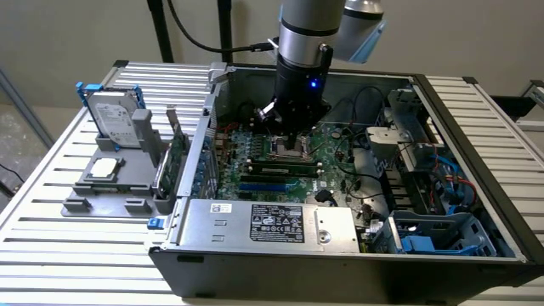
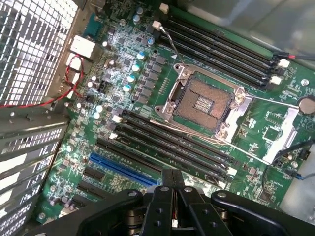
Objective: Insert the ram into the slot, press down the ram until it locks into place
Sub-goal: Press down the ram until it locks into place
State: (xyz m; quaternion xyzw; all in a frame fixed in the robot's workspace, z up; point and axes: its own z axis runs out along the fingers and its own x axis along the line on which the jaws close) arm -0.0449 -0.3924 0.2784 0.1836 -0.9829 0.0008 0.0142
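Gripper [image 2: 172, 189], black and metal-fingered, hung low over the green motherboard [image 2: 123, 69] with its fingers closed together, nothing visibly between them. Just beyond its tips ran the long narrow black memory slot [image 2: 172, 147], one of parallel rows beside the square silver processor socket [image 2: 202, 101], long axis crosswise to the fingers. A thin green ram stick [image 1: 281, 171] with dark chips sat in a socket there.
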